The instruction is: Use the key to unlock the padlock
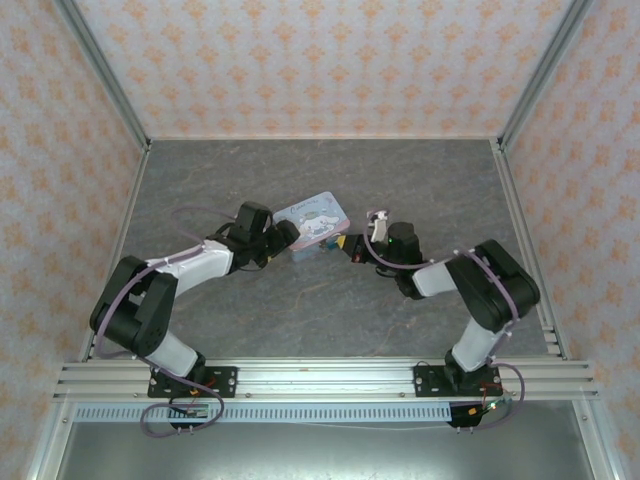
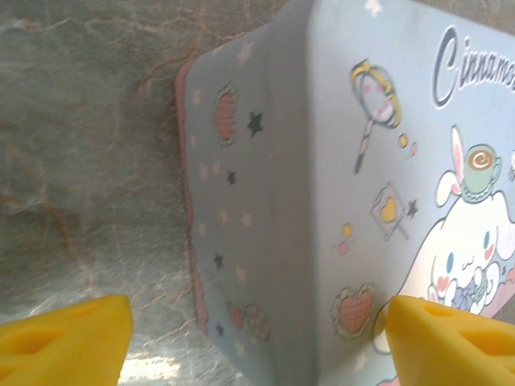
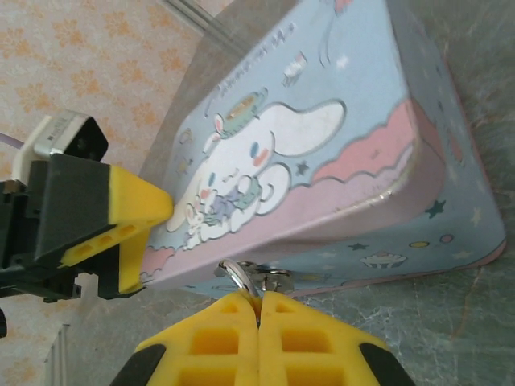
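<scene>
Above the closed right gripper [image 3: 259, 299], padlock [image 3: 241, 277] loop points toward tin [image 3: 338, 161].

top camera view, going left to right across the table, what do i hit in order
left arm → left gripper, at the tin's left end → cartoon tin box → right gripper, by the tin's right corner → right arm

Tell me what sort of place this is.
Likely a robot test cell: wallpapered panel walls box in a grey marbled tabletop, with left arm and right arm bolted to an aluminium rail.
</scene>
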You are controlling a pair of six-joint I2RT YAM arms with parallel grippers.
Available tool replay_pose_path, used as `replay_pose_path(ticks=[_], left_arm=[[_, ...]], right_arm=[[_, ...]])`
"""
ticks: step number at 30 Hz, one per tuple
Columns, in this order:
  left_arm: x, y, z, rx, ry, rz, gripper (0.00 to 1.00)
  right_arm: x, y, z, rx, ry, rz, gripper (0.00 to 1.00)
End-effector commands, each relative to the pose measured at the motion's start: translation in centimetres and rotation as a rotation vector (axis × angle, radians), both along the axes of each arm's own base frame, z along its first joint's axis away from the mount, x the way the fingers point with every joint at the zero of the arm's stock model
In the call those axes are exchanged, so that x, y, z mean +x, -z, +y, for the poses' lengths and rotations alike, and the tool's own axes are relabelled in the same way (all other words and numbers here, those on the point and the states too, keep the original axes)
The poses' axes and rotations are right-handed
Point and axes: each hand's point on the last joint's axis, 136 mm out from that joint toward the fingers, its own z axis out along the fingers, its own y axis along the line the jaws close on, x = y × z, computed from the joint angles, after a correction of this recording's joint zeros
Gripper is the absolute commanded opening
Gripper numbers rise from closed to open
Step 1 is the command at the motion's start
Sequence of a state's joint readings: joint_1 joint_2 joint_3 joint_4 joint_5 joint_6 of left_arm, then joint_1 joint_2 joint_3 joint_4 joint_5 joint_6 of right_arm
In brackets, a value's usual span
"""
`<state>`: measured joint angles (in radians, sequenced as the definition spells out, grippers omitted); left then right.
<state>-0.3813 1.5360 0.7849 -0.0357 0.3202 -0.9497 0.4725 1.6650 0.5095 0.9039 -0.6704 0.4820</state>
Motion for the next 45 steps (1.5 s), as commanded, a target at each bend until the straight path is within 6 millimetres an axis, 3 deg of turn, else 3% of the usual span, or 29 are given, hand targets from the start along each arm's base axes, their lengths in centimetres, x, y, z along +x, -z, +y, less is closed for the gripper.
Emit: replay_pose_path(ticks=[1,5,12,17,27,38,45], left_arm=[[-1.4,-0.7,1.3,0.068,-0.016,0.005,0.89],[-1.1,-4.1,2.4,0.122,-0.019,-0.087,0.98],[-1.5,-10.1,4.3,0.264,0.032,-0.323,0.99],[-2.5,-12.3,6.4,0.352,0.004,-0.400,1.00],[-3.4,-11.6,7.9,0.392,-0.047,-0.385,1.00],[-3.9,-11.6,8.5,0.397,-0.074,-0.378,0.99],[-4.4,-12.0,9.1,0.412,-0.089,-0.383,0.99]], right_arm=[[-0.9,-0.9,-1.7,-0.108,0.014,-0.043,0.00],[-2.9,-2.1,-3.0,-0.212,-0.007,-0.031,0.00],[-6.5,-4.1,-6.0,-0.445,-0.044,0.135,0.00],[-8.9,-3.4,-7.7,-0.545,-0.056,0.307,0.00],[-11.2,1.4,-9.1,-0.639,-0.066,0.526,0.00],[-9.8,4.9,-8.3,-0.639,-0.057,0.565,0.00],[-8.3,4.7,-8.7,-0.661,-0.008,0.512,0.20]])
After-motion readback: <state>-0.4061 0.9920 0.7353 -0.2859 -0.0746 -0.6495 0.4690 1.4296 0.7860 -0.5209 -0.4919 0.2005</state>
